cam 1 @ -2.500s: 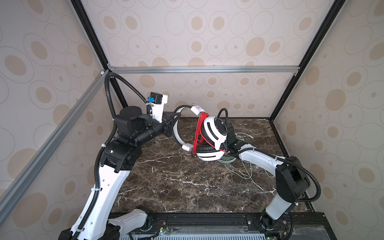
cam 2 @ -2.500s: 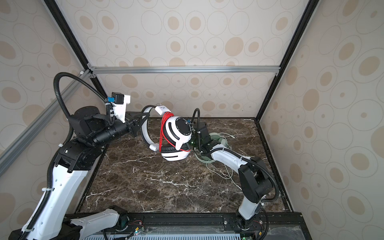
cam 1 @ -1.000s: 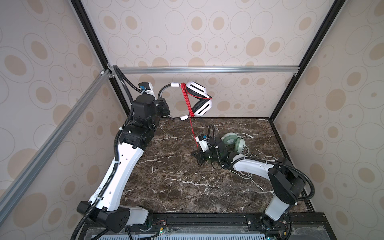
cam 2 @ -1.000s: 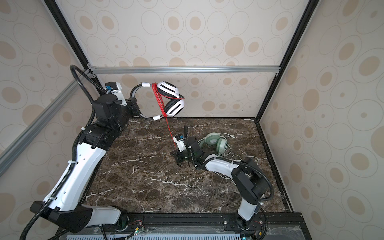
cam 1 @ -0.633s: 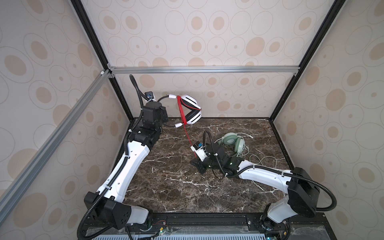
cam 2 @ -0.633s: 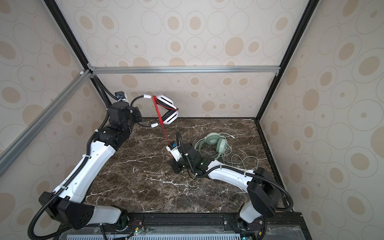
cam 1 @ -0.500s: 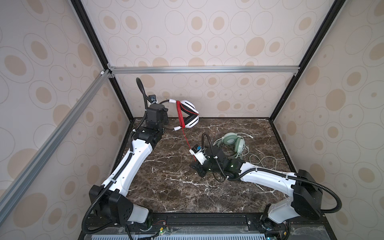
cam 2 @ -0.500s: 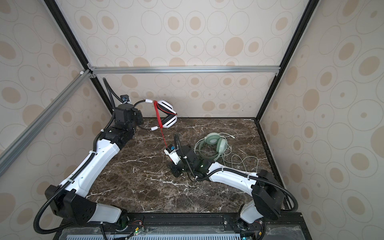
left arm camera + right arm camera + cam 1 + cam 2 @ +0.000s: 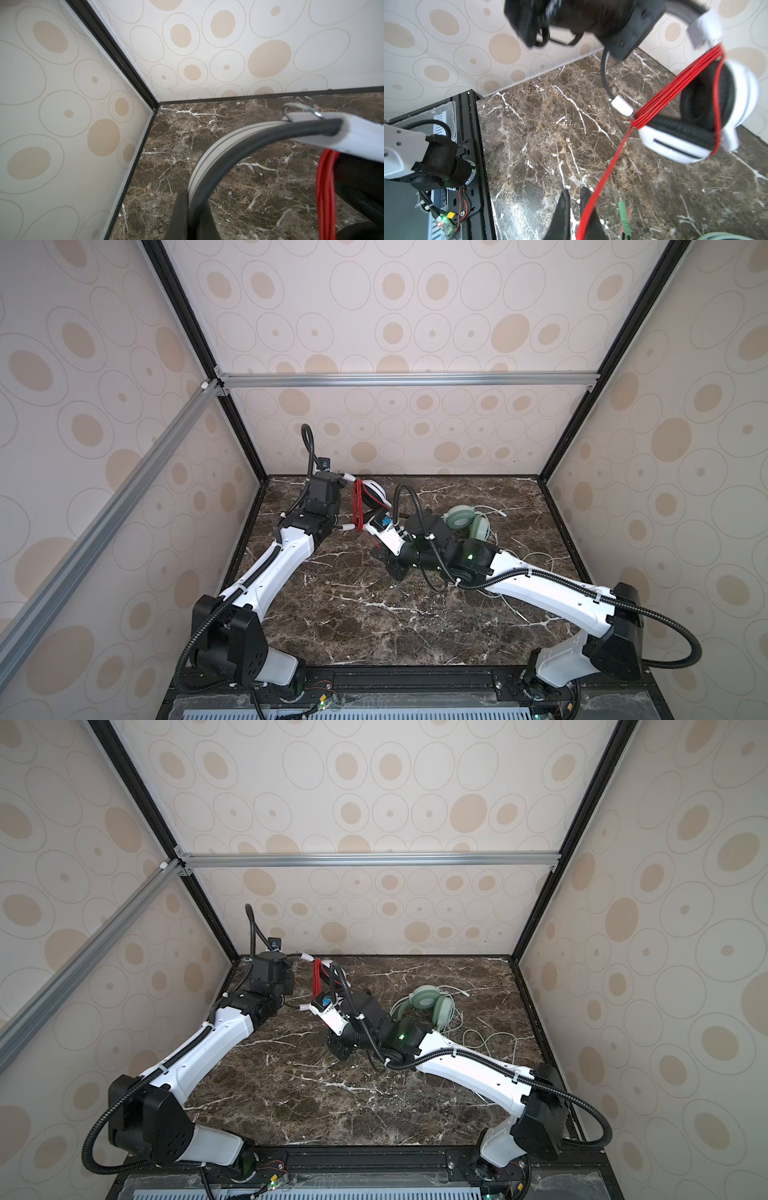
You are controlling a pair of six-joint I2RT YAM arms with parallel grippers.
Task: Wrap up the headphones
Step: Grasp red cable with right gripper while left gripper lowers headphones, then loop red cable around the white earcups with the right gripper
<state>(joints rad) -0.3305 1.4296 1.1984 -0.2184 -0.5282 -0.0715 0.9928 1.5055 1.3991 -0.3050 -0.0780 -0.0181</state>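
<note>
Currently: task partly done, by my reckoning. One set is mostly wound, the other not begun.

Item 1, white headset (image 9: 675, 143).
- Done: several turns of its red cable (image 9: 660, 97) lie as a tight bundle across the ends of the band and over the cups.
- Left: one loose run leaves the bundle and slants down to my right fingers (image 9: 560, 214), so a last stretch waits to be wound and its end secured (its plugs show near my right fingers).
- Hold: my left fingers (image 9: 179, 212) are clamped on the headband, one on each side of its grey-and-black strip.
- Hold, other side: my right fingers stand nearly together with the red cable between them, pinched as far as the wrist view shows.
- Place: left of centre over the tabletop (image 9: 374, 626), near the back wall (image 9: 415, 435). It seems to hang just clear of the marble, though I cannot be sure.
- Looks: white ringed cups, black pads, cups folded close together; slightly blurred in the right wrist view.

Item 2, mint-green headset (image 9: 461, 518).
- Place: lying on the tabletop toward the far right, held by neither set of fingers.
- Looks: its pale green cable (image 9: 496, 511) sprawls in open loops beside it.
- Left: all of its wrapping.
</note>
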